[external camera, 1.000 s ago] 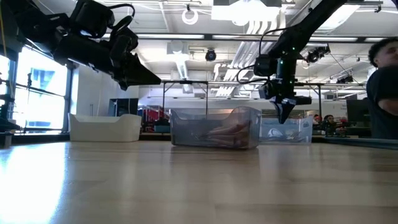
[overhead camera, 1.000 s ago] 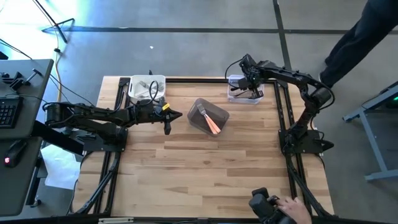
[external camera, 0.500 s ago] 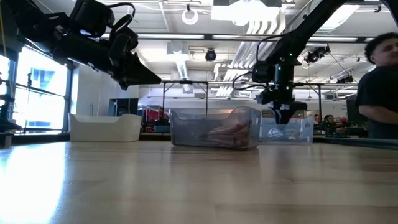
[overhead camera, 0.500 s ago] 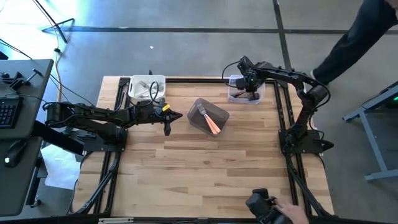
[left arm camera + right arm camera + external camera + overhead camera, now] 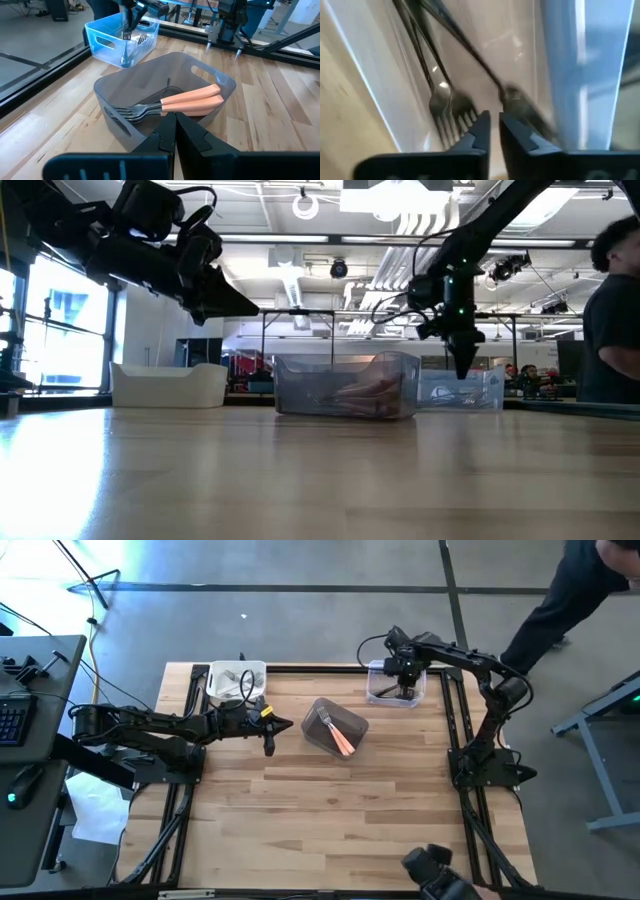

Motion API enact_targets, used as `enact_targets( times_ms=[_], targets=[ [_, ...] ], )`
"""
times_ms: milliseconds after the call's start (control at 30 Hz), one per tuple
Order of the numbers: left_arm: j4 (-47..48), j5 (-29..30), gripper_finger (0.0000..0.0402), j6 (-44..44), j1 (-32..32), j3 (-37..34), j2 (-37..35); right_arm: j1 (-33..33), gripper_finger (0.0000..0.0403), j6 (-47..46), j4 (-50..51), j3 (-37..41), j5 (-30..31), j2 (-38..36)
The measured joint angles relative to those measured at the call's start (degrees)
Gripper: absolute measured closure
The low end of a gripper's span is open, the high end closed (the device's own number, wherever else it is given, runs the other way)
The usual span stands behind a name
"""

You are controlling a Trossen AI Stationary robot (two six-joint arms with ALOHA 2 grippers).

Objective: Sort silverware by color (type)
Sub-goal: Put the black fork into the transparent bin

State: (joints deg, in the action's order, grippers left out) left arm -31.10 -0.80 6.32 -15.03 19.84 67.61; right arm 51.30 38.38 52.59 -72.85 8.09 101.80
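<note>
We have the forks in three places: dark-handled ones (image 5: 442,95) lie in the clear blue tub (image 5: 395,685) at the far right corner of the surface (image 5: 330,810), two salmon-handled ones (image 5: 192,98) lie side by side in the grey tub (image 5: 335,726) at the middle, and something pale that we cannot make out lies in the white tub (image 5: 236,681) at the far left. The right gripper (image 5: 405,680) hangs nose-down over the blue tub, its jaws a narrow slit apart and holding nothing, with fork tines just ahead of the tips. We judge this to be the end of a drop, so the thing to do well now is to lift straight up and clear of the tub wall before swinging toward the grey tub, so that no fork is dragged out. The left gripper (image 5: 268,728) waits just beside the grey tub, jaws pressed together and empty. The overhead camera gives us the layout of all three tubs and which arm is which. The right wrist camera shows the dark forks at the tub bottom; the left wrist camera shows the salmon handles clearly. The table-level camera shows how far the right gripper (image 5: 462,365) dips toward the tub rim, and a person (image 5: 612,320) at the room's right edge.
</note>
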Motion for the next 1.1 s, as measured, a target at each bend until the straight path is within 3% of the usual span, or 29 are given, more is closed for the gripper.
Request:
enact_targets(
  times_ms=[67, 200, 400, 867, 1033, 1100],
  targets=[
    [0.01, 0.0, 0.0402, -0.03, 0.0, 0.0, 0.0, 1.22, 0.0392, -4.28, 2.31, 0.02, -0.16, 0.0],
    [-0.01, 0.0, 0.0401, -0.8, 0.0, 0.0, 0.0, 3.81, 0.0381, -13.45, 3.74, 0.23, 1.29, 0.0],
    [0.0, 0.0, 0.0402, -0.58, 0.0, 0.0, 0.0, 7.89, 0.0399, -20.28, 3.33, 0.23, 5.48, 0.0],
    [-0.01, 1.11, 0.0402, -0.2, 0.02, 0.0, 0.0, 11.47, 0.0403, -25.59, -0.38, 0.25, 13.87, -0.05],
    [2.13, 1.05, 0.0402, 3.93, -2.72, 0.6, -0.02, 10.01, 0.0403, -24.16, -2.19, 0.27, 13.56, -4.24],
    [4.44, 0.57, 0.0401, 4.51, -5.0, 1.53, -0.02, 8.3, 0.0403, -24.64, -2.49, 0.28, 10.15, -6.84]
  ],
)
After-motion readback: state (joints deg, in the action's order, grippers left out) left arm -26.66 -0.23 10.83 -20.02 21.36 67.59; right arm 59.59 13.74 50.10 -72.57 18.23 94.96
